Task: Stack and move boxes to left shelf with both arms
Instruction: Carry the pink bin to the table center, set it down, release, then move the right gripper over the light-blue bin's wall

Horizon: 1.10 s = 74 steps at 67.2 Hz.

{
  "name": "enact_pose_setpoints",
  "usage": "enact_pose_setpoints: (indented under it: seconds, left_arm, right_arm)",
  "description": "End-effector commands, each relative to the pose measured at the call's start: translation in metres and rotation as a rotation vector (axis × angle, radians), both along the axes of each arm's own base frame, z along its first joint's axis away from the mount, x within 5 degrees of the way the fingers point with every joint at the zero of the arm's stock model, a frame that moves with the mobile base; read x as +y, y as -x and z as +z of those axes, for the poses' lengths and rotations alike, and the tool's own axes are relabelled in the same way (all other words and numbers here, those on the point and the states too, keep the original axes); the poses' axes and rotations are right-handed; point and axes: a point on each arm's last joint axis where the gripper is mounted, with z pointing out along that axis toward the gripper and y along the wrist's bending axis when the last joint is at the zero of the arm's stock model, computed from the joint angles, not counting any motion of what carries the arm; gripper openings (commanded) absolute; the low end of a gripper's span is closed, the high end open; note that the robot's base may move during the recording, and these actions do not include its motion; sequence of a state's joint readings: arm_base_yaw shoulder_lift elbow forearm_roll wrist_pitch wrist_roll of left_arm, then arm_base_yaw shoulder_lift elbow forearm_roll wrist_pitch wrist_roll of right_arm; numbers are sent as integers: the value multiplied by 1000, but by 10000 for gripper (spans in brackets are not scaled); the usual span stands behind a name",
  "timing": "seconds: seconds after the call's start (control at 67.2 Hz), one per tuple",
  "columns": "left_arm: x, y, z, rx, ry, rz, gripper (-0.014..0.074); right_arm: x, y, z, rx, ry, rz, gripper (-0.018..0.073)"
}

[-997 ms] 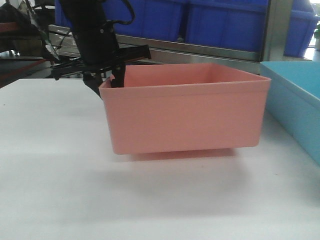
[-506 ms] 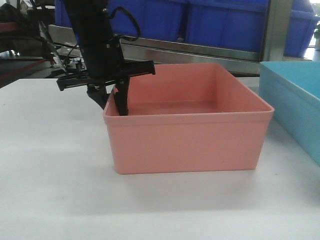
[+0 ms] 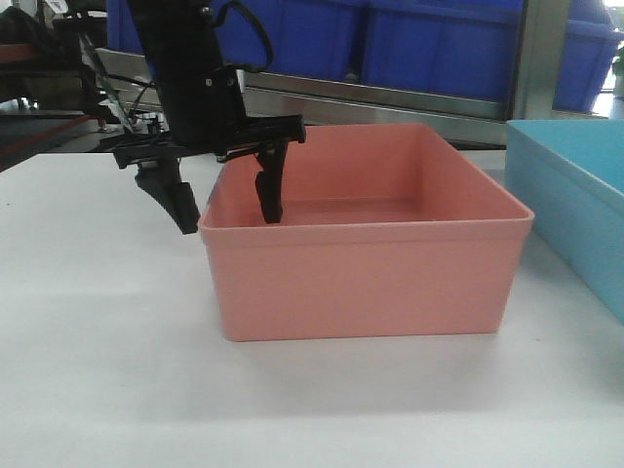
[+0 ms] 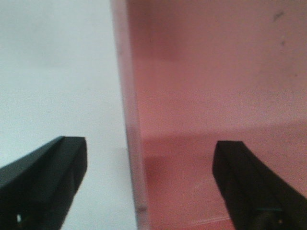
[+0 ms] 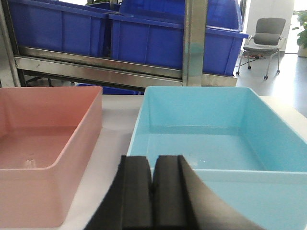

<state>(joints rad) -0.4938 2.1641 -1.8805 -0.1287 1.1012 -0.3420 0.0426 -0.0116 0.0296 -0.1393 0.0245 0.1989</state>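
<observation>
The left gripper has let go and now stands wide open, one finger on each side of the left wall of the pink tub. The right gripper is squeezed closed on nothing. The tub, lifted before, sits flat mid-frame on the counter, top up, with bare counter to its left and the blue tub near on the right.

I saw a white table with a plain matte top carrying both tubs. The salmon pink tub stood upright with its base flat on the table, open side up, in the middle of my front view. The light blue tub sat beside it toward the picture's right edge. My right wrist view showed a strip of bare tabletop between them.
</observation>
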Motion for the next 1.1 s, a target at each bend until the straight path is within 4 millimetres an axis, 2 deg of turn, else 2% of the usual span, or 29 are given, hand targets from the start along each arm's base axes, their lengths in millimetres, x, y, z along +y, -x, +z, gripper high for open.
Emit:
enact_pose_setpoints:
  seconds: [0.0,0.119,0.283,0.402,0.506,0.729,0.908,1.086]
  left_arm:
    - [0,8,54,-95,59,-24,556]
    - [3,14,83,-149,68,-37,531]
    - [14,37,134,-313,-15,-99,459]
    - [27,58,165,-422,-110,-135,357]
    - [37,78,183,-480,-124,-144,244]
    - [60,117,191,-568,-77,-152,-13]
    - [82,153,189,-663,-28,-160,-1]
    - [106,193,185,-811,55,-165,-1]
  right_arm:
    - [1,4,17,-130,1,9,56]
    - [1,4,17,-130,1,9,56]
    - [1,4,17,-130,1,9,56]
    - [1,4,17,-130,1,9,56]
    - [1,4,17,-130,1,9,56]
    - [1,4,17,-132,-5,9,56]
    - [0,7,32,-164,-79,13,56]
    - [-1,16,69,-122,-84,1,56]
